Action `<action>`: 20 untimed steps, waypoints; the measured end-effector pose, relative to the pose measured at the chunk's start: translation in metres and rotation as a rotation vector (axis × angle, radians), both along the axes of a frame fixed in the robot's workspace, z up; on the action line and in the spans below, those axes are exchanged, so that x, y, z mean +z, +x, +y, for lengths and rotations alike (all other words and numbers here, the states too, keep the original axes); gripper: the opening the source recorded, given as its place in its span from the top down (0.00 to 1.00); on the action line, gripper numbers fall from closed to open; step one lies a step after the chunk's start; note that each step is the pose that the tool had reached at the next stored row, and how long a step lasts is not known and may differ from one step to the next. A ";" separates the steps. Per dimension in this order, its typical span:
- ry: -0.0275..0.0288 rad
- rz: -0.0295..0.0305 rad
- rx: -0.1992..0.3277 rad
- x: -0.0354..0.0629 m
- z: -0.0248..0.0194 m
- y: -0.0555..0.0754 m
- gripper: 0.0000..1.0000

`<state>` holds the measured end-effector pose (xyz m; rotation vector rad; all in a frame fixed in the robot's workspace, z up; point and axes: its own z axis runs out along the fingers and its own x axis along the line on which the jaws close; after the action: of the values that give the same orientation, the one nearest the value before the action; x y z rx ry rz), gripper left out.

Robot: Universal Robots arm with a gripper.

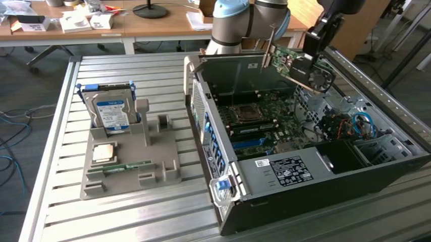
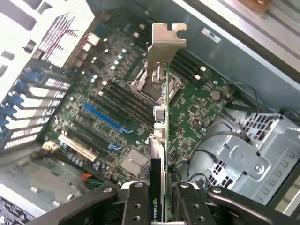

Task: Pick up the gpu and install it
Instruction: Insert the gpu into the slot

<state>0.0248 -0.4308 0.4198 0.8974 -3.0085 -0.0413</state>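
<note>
Holding: the jaws clench the gpu (image 1: 298, 61) at one end, fingers (image 2: 136, 206) pressed on both its faces.
Gpu: in the air over the open case (image 1: 289, 201), tilted, clear of the motherboard (image 1: 259, 118).
Bracket (image 2: 166, 44): at the card's end away from the jaws.
Worktop (image 1: 135, 217): slatted metal, carrying the case.
Tray (image 1: 158, 169): on the exterior view's left of the case, with a hard drive (image 1: 111, 113) standing upright and a memory stick (image 1: 121, 166) standing on its long edge.
</note>
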 end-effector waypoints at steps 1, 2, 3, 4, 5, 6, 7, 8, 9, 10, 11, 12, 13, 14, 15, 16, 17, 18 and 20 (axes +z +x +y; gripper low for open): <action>-0.0008 0.0000 0.017 -0.0001 0.0000 0.000 0.74; -0.0015 0.0000 0.033 -0.0001 0.0000 0.000 0.74; -0.0023 0.0000 0.050 -0.0001 0.0000 0.000 0.74; -0.0030 0.0000 0.066 -0.0002 0.0000 0.000 0.74; -0.0036 0.0000 0.083 -0.0003 0.0000 0.000 0.74; -0.0043 0.0000 0.099 -0.0004 0.0000 0.000 0.74; -0.0050 0.0000 0.114 -0.0004 0.0000 0.000 0.74; -0.0057 0.0000 0.129 -0.0005 0.0000 0.000 0.74; -0.0063 0.0000 0.145 -0.0006 0.0000 0.000 0.74; -0.0070 -0.0001 0.161 -0.0007 0.0000 0.000 0.74; -0.0077 0.0000 0.179 -0.0007 0.0000 0.000 0.74; -0.0083 0.0000 0.195 -0.0008 0.0000 0.000 0.74; -0.0088 -0.0001 0.211 -0.0009 0.0000 0.000 0.74; -0.0093 0.0000 0.227 -0.0009 0.0000 0.000 0.74; -0.0099 -0.0001 0.244 -0.0010 0.0000 0.000 0.74; -0.0104 -0.0001 0.261 -0.0011 0.0000 0.000 0.74; -0.0109 -0.0001 0.277 -0.0011 0.0000 0.000 0.74; -0.0114 -0.0001 0.295 -0.0012 0.0000 0.000 0.74; -0.0122 -0.0002 0.328 -0.0013 0.0000 0.000 0.74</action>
<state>0.0248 -0.4308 0.4185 1.3736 -2.8148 -0.0220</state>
